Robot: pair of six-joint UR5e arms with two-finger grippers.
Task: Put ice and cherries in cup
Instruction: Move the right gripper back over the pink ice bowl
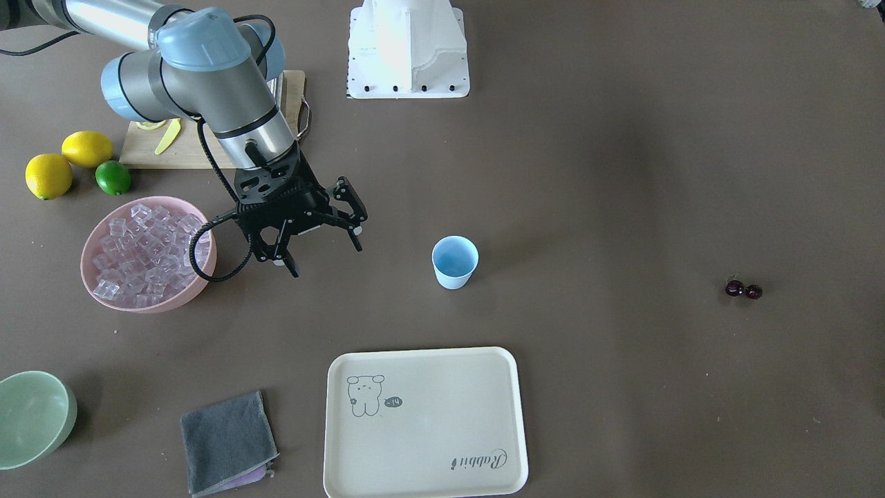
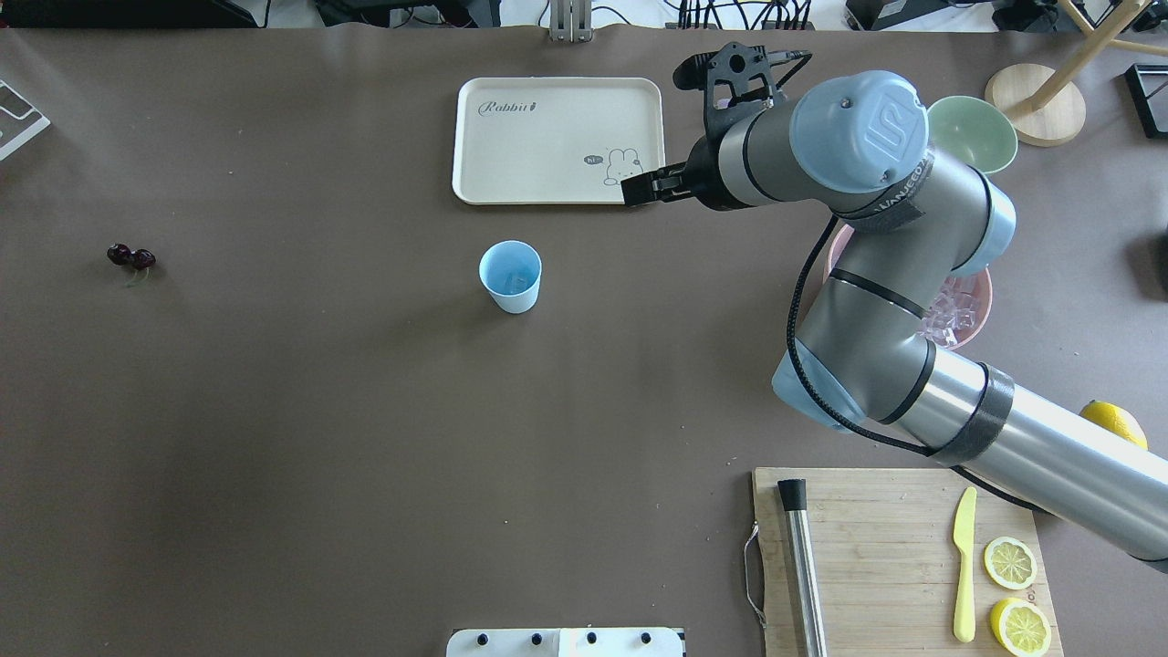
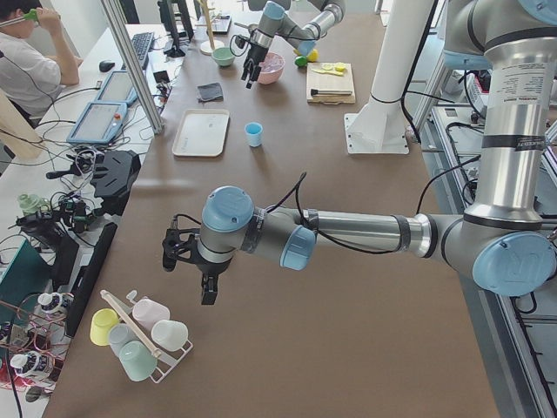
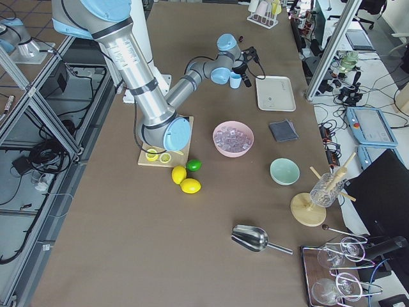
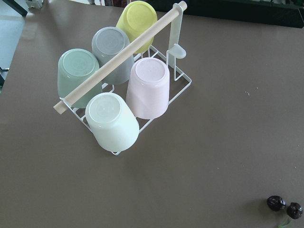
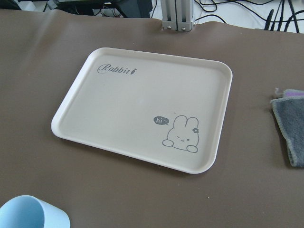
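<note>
The light blue cup (image 1: 454, 261) stands upright mid-table; it also shows in the overhead view (image 2: 510, 276) and at the bottom left of the right wrist view (image 6: 28, 213). The ice (image 1: 145, 252) fills a pink bowl (image 1: 200, 290). My right gripper (image 1: 323, 254) is open and empty, hovering between the bowl and the cup. The cherries (image 1: 743, 290) lie alone far across the table; they also show in the overhead view (image 2: 130, 257) and the left wrist view (image 5: 284, 206). My left gripper (image 3: 190, 277) shows only in the exterior left view, above the table; it is open.
A cream tray (image 1: 425, 422), a grey cloth (image 1: 228, 439) and a pale green bowl (image 1: 34, 415) lie in front of the cup. Lemons (image 1: 48, 175), a lime (image 1: 113, 178) and a cutting board (image 1: 193, 149) sit behind the pink bowl. A rack of cups (image 5: 123, 85) stands near the cherries.
</note>
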